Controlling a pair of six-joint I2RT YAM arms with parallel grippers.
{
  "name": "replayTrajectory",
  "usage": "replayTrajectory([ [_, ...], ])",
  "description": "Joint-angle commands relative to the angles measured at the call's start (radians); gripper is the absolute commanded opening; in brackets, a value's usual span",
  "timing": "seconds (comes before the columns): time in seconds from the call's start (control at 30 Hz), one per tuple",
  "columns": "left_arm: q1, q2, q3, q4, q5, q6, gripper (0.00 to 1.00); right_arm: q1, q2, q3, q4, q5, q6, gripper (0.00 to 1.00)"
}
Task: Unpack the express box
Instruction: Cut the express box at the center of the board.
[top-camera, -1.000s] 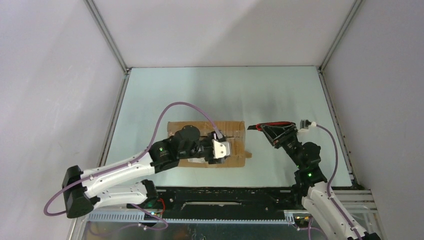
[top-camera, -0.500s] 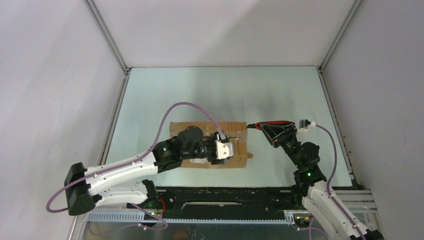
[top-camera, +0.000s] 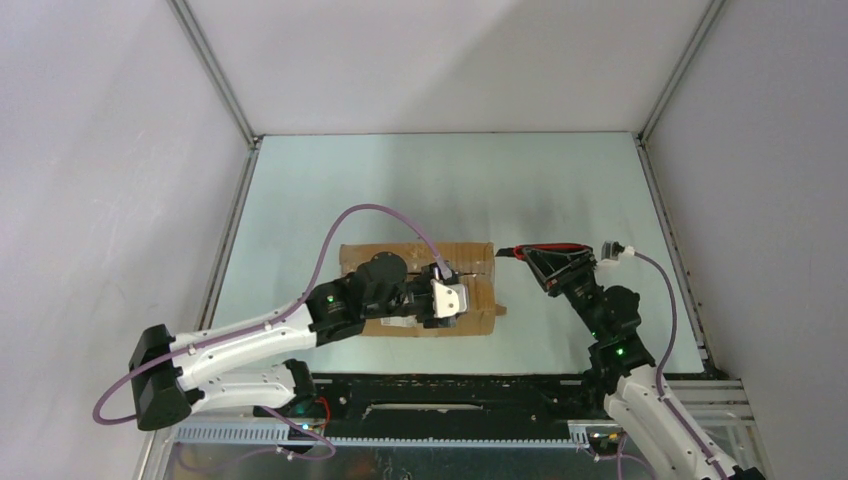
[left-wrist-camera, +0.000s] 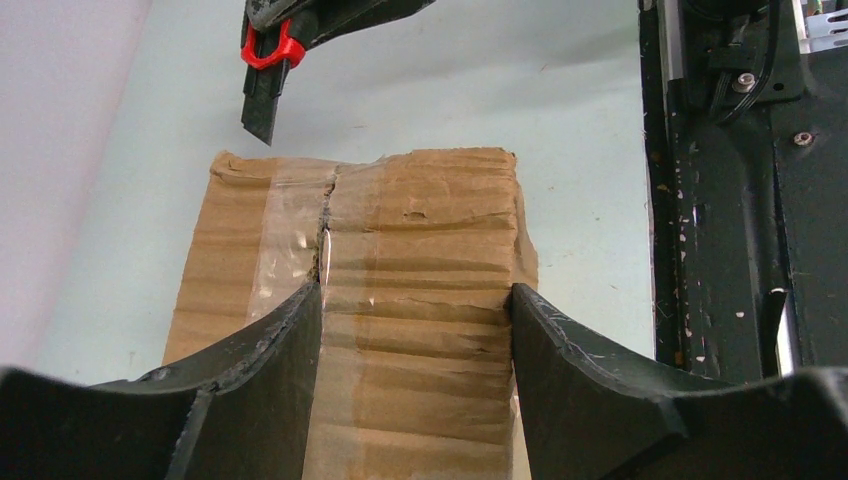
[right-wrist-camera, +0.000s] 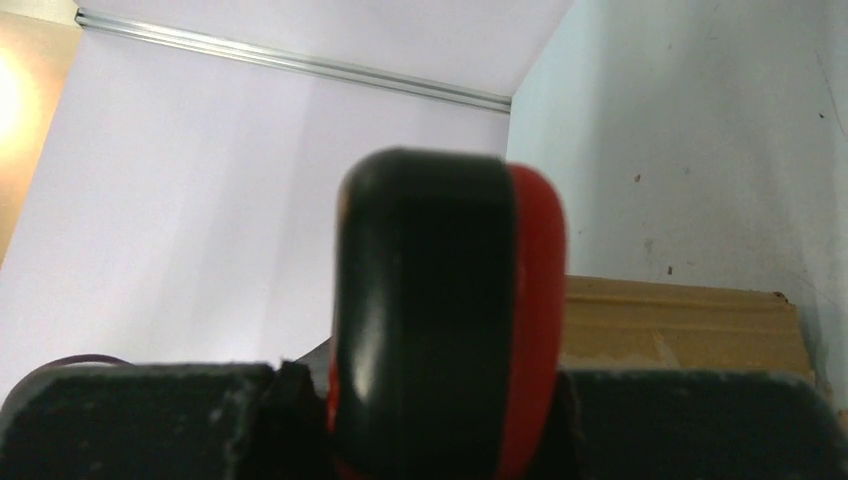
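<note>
The step in hand looks to be slitting the tape seam (left-wrist-camera: 325, 215) along the top of the express box (left-wrist-camera: 420, 230). To do it well, the left pincer (left-wrist-camera: 415, 295), jaws closed on the box and gripping it between the fingers, should hold firm so the carton cannot slide. The right pincer (right-wrist-camera: 440, 410), clamped on the utility knife (left-wrist-camera: 262, 95), should then draw the blade shallowly and stop short of the left finger, which sits on the seam line. The box is held up above the desk (top-camera: 430, 180). Seen from overhead, the knife tip is just beside the box's 3 o'clock end; whether it touches, I cannot tell.
</note>
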Motion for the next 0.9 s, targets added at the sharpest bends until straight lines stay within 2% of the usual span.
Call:
replayTrajectory([
  [0.0, -0.009, 0.005, -0.002, 0.054, -0.013, 0.018, 0.26, 0.010, 0.007, 0.025, 0.031, 0.012, -0.004, 0.00],
  [0.13, -0.009, 0.004, -0.005, 0.060, -0.017, 0.017, 0.25, 0.017, -0.028, 0.031, -0.038, 0.045, -0.017, 0.00],
  [0.37, -0.010, 0.012, 0.001, 0.062, -0.015, 0.020, 0.24, 0.028, 0.027, 0.032, 0.045, 0.007, 0.000, 0.00],
  [0.87, -0.012, 0.031, 0.004, 0.071, -0.017, 0.023, 0.23, 0.043, -0.059, 0.036, -0.006, 0.010, 0.016, 0.00],
])
